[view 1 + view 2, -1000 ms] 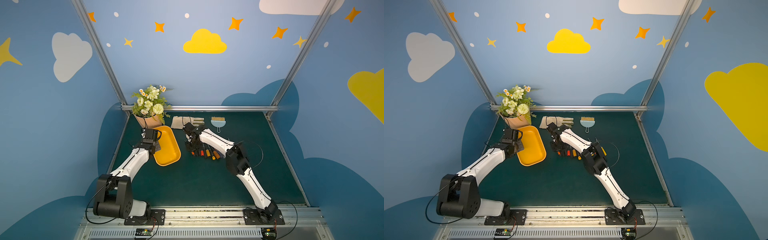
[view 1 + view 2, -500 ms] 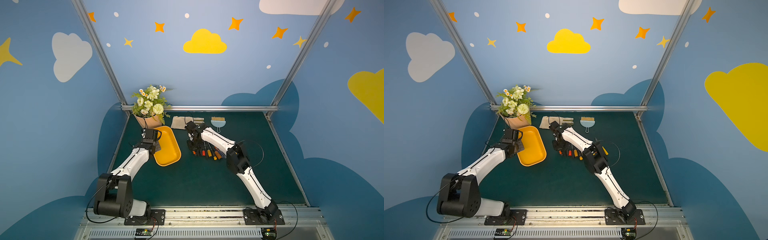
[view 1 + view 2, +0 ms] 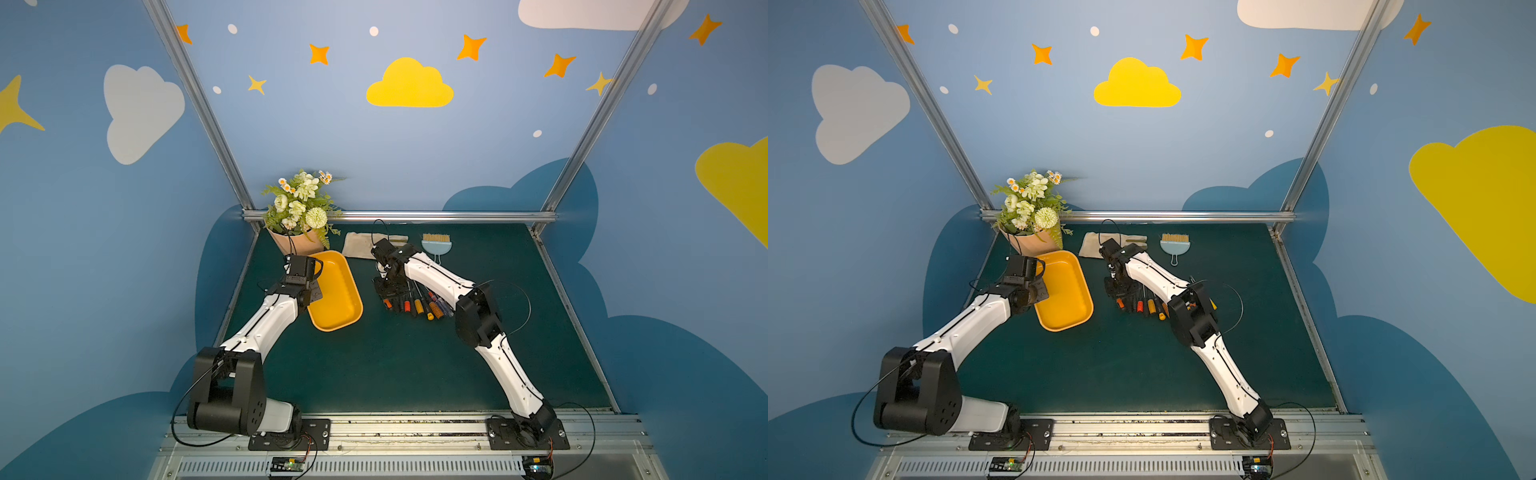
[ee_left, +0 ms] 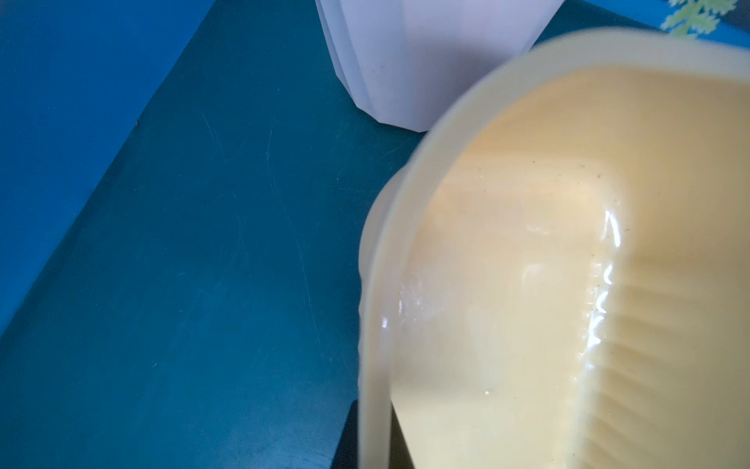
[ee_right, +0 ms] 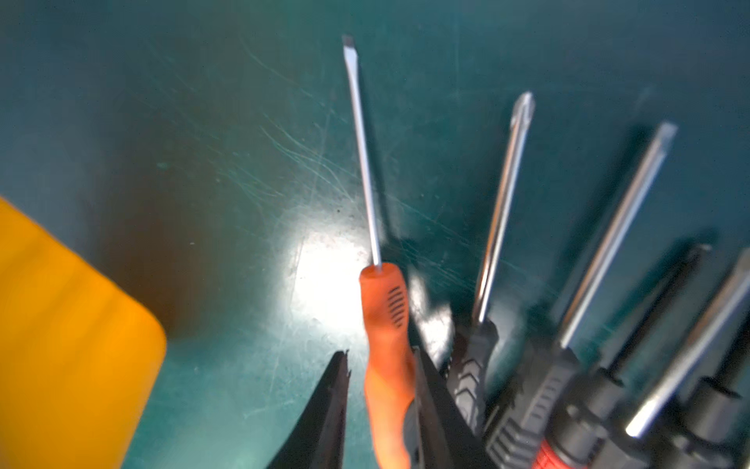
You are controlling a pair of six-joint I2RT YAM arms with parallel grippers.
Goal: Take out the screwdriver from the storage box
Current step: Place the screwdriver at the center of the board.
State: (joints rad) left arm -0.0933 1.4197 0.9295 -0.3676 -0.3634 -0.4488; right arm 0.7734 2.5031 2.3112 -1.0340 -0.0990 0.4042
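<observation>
Pinching the long rim of the storage box [image 3: 336, 299] with the left gripper [image 3: 312, 291], its fingers [image 4: 348, 436] drawn tight together on either side of the yellow wall in the left wrist view. Facing the peach flower pot [image 3: 293, 246] just beyond those fingertips, near the box's far corner.

Hanging the right gripper [image 5: 379, 353] low over the green mat [image 3: 395, 365], its fingers [image 5: 330, 406] straddling the handle of the orange-handled screwdriver [image 5: 383, 316]. Standing narrowly apart: setting one finger close against the handle, leaving a sliver of mat showing between the handle and the opposite finger, so clamping nothing. Lying on the mat between the two fingers, outside the box, with the shaft pointing straight out past the fingertips. Lining up on the outer side of the close finger, the other screwdrivers [image 5: 503, 211], fanned side by side. Showing the box's yellow corner well off the outer side of the opposite finger, apart from the orange handle. Resting farther out beyond the fingertips, a beige glove [image 3: 357, 246] and a small blue brush [image 3: 436, 246].
</observation>
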